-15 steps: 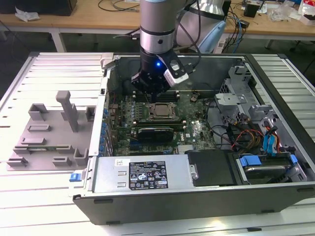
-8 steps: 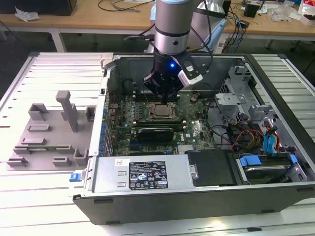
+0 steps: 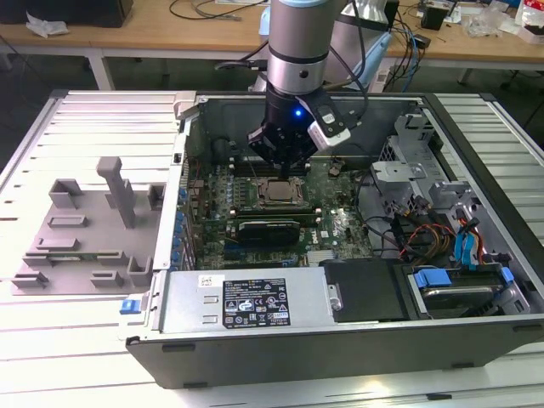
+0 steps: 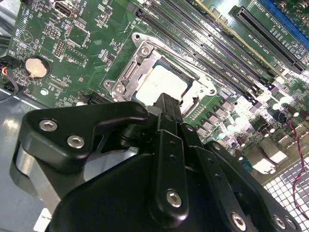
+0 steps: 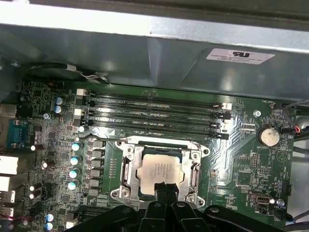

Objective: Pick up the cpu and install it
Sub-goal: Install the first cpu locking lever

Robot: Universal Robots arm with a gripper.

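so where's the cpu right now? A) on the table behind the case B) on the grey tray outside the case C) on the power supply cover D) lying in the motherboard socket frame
D: both wrist views show the cpu lying flat inside the metal socket frame on the motherboard, with the gripper just above its edge.

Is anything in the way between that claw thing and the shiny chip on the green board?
Nothing visible is. The cpu already lies inside the metal socket frame on the motherboard, and the gripper hangs directly over its near edge. In both wrist views the space between them looks bare.
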